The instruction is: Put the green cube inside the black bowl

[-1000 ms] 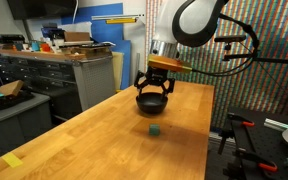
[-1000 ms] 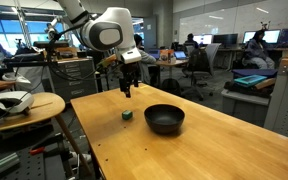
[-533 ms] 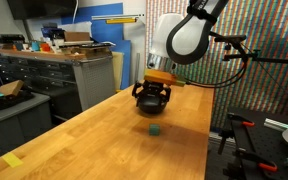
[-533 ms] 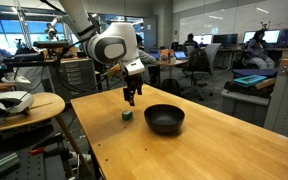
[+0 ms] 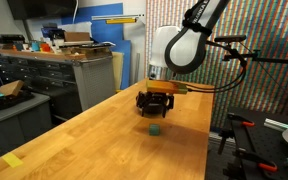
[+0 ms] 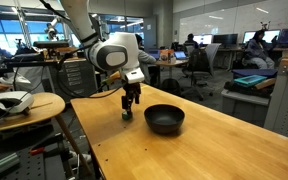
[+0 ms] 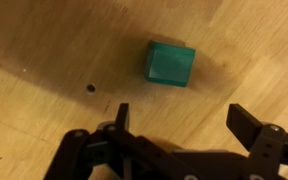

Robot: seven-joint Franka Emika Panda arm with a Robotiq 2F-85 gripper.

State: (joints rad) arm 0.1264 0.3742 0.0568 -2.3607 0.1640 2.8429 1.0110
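Note:
The green cube (image 7: 170,64) lies on the wooden table, just ahead of my open gripper (image 7: 184,118) in the wrist view. In both exterior views the cube (image 5: 156,129) (image 6: 128,115) sits right below the gripper (image 5: 155,106) (image 6: 130,104), which hovers a short way above it with jaws spread and empty. The black bowl (image 6: 164,119) stands on the table beside the cube; in an exterior view it is mostly hidden behind the gripper.
The wooden table (image 5: 104,140) (image 6: 214,145) stretches well past the cube. A small dark knot (image 7: 91,88) marks the wood. Benches, chairs (image 6: 196,65) and a round side table (image 6: 19,110) stand around.
The gripper has come down toward the green cube over the last second and now hangs close above it. The cube and the bowl have not moved.

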